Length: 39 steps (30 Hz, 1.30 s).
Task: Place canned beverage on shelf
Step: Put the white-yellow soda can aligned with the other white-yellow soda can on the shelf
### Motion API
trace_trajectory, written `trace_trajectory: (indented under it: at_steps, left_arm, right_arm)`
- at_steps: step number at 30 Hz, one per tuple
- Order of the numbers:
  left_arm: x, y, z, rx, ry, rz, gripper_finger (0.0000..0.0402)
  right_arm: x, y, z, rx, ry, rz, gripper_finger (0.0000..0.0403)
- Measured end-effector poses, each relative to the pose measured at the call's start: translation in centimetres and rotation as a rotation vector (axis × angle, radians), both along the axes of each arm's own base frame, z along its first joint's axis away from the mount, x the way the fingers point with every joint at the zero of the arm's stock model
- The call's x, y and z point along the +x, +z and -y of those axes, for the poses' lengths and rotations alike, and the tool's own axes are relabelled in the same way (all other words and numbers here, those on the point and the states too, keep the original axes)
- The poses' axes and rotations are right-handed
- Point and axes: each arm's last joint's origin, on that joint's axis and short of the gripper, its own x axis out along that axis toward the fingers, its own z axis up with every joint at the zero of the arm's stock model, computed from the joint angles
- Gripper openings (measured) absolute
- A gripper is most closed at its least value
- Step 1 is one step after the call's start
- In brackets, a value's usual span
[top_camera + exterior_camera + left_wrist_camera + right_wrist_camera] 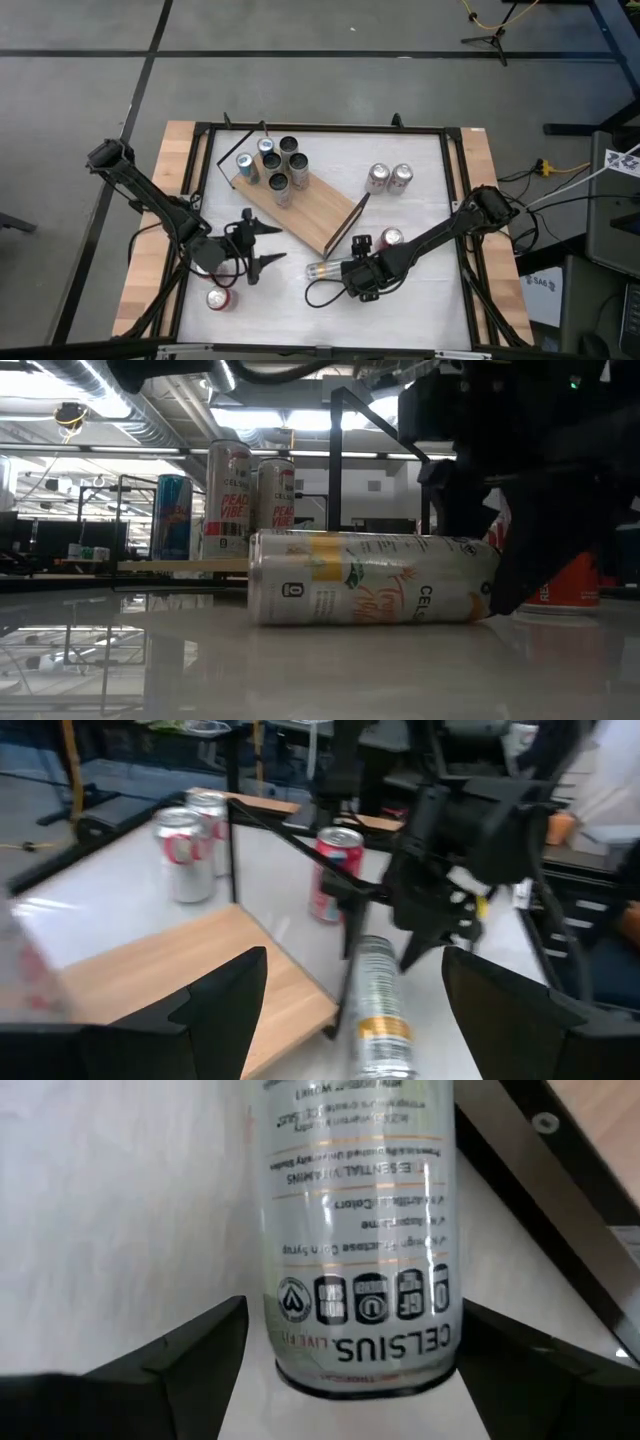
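The right arm reaches in from the table's right edge and bends low toward the middle front, its right gripper (335,270) down at table height with the fingers (175,1360) spread wide, one on either side of the top end of a can (322,269) lying on its side, not visibly pressing it. The left arm comes from the left edge and holds its left gripper (270,244) above the table, jaws partly open and empty.

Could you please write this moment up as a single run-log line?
right gripper: open, straddling toppled can | left gripper: partly open, moving beside shelf | shelf: six cans upright
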Motion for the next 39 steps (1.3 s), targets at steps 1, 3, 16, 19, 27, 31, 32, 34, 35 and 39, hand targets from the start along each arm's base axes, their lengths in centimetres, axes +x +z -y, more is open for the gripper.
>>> trace_trajectory:
  at_steps: [1,3,16,19,27,31,32,34,35,39]
  left_arm:
    - [0.3,-0.2,0.2,-0.007,-0.013,0.0,0.0295]
    - [0.8,-0.9,0.8,-0.017,-0.042,-0.007,0.0295]
    - [4.0,-7.5,3.7,-0.076,-0.152,-0.138,0.0295]
    - [4.3,-9.1,3.9,-0.1,-0.143,-0.183,0.0295]
    - [5.5,-11.6,3.7,-0.126,-0.098,-0.207,0.0295]
    - [5.9,-12.3,3.2,-0.134,-0.068,-0.221,0.0295]
    - [6.0,-12.4,3.1,-0.135,-0.062,-0.224,0.0295]
    - [6.1,-12.6,2.9,-0.14,-0.06,-0.23,0.0295]
    - [6.2,-12.7,2.8,-0.143,-0.061,-0.234,0.0295]
    - [6.4,-12.8,2.5,-0.154,-0.067,-0.248,0.0294]
  right_arm:
    - [0.0,-0.2,0.1,0.001,-0.001,0.003,0.033]
    - [-0.1,-0.4,0.1,0.004,-0.002,0.009,0.033]
    - [-0.2,-1.0,0.2,0.011,-0.007,0.028,0.0251]
    - [-0.2,-1.0,0.2,0.01,-0.008,0.032,0.024]
    - [-0.1,-1.0,0.2,0.008,-0.01,0.042,0.0279]
    - [-0.1,-0.9,0.2,0.009,-0.011,0.043,0.0273]
    - [-0.1,-0.9,0.2,0.009,-0.012,0.044,0.0269]
    - [-0.1,-0.9,0.2,0.009,-0.011,0.044,0.0261]
    - [0.0,-0.9,0.2,0.009,-0.011,0.045,0.0258]
    - [0.1,-0.9,0.1,0.016,-0.01,0.059,0.0251]
